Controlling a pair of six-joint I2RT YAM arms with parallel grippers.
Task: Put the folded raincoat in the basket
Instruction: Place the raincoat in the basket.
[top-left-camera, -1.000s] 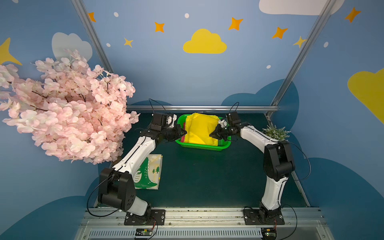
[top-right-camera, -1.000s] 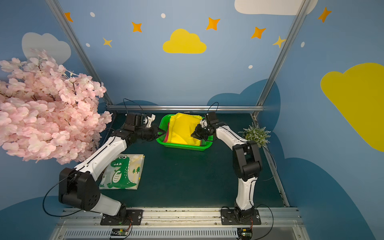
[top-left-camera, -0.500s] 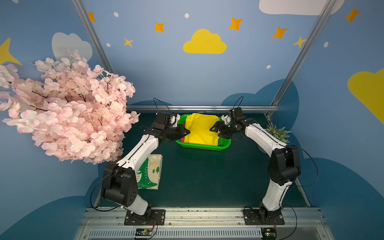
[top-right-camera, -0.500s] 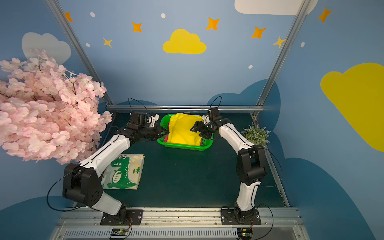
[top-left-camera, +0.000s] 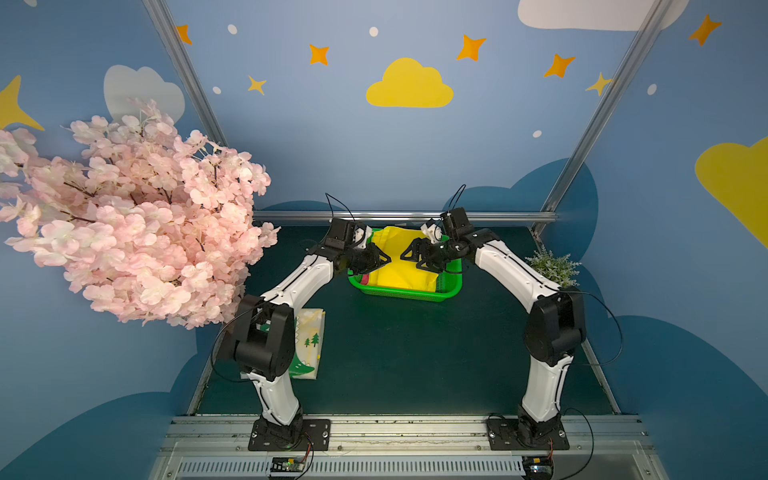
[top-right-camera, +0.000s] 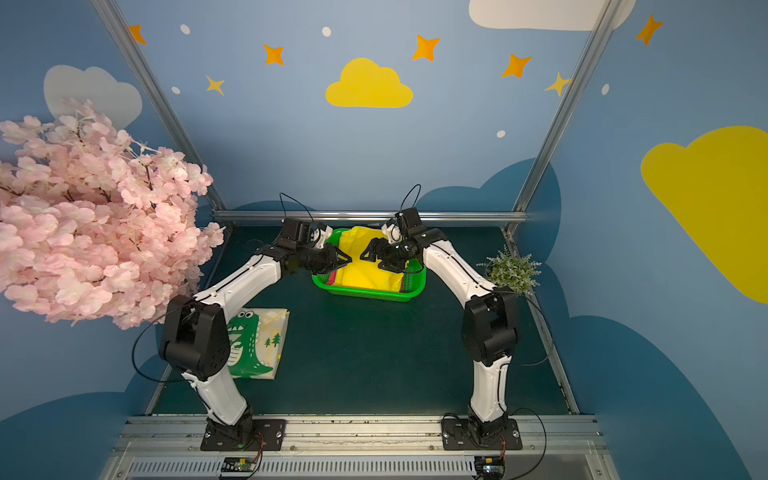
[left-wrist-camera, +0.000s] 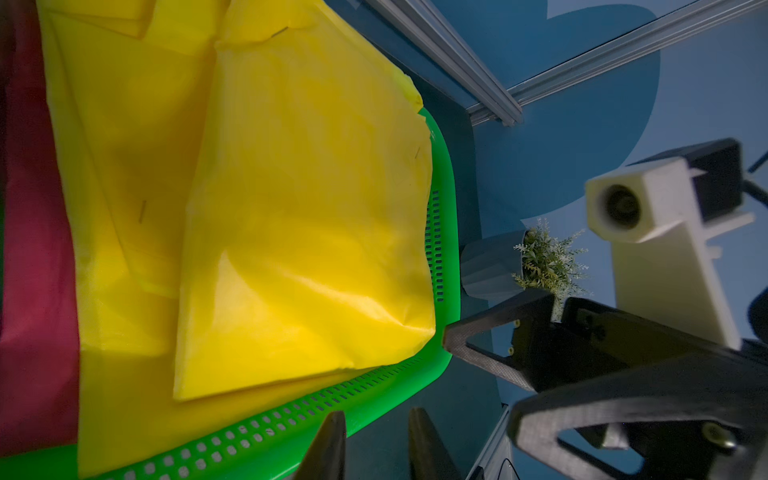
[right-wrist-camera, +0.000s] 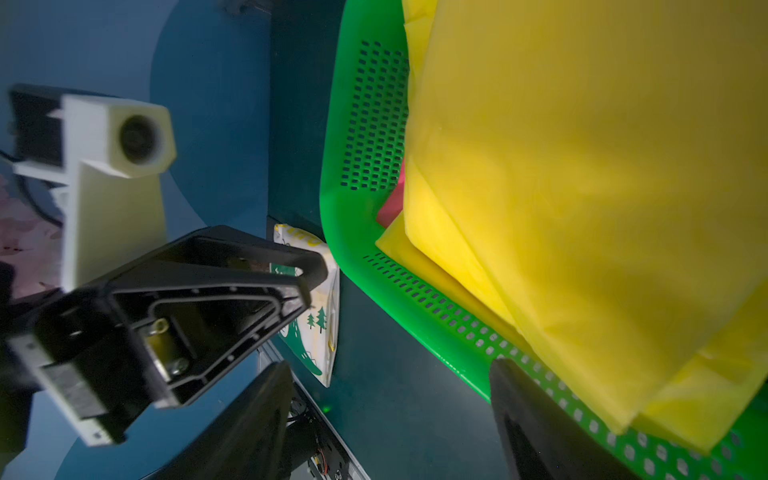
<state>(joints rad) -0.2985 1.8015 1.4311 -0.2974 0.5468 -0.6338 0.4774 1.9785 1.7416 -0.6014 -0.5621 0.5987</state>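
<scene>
The folded raincoat (top-left-camera: 395, 274) lies in the basket (top-left-camera: 405, 294) at frame centre; left end effector (top-left-camera: 387, 259) stands narrowly apart, right end effector (top-left-camera: 411, 260) wide, both empty.

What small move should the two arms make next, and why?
Probably raise both arms up and away: the yellow raincoat lies inside the basket, and the left gripper and right gripper hang open above it, holding nothing.

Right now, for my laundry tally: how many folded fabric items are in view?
3: yellow raincoat on top in the basket, red piece beneath it, dinosaur-print one on the table. The yellow may be two pieces. More may be hidden underneath.
</scene>
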